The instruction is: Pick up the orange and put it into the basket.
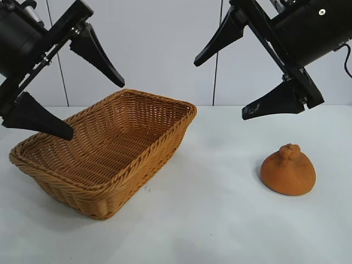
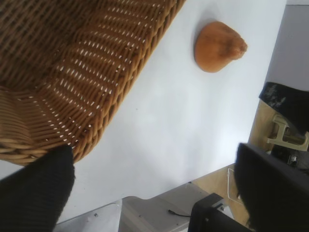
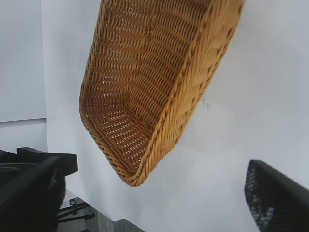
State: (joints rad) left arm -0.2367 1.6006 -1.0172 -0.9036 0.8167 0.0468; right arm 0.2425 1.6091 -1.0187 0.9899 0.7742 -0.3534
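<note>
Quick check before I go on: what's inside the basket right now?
Nothing shows inside the basket: only bare weave across its floor and far walls. The near wall hides a strip of floor in the exterior view. The orange sits outside, on the table.

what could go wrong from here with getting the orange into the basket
1. The orange is dome-shaped with a lumpy knob on top, so the open right pincer, hanging above and to its left, may slip off the sloping sides.
2. The left pincer hangs open over the basket, so the right arm's carry toward it may crowd that arm.
3. A low carry might clip the basket's raised rim.
</note>
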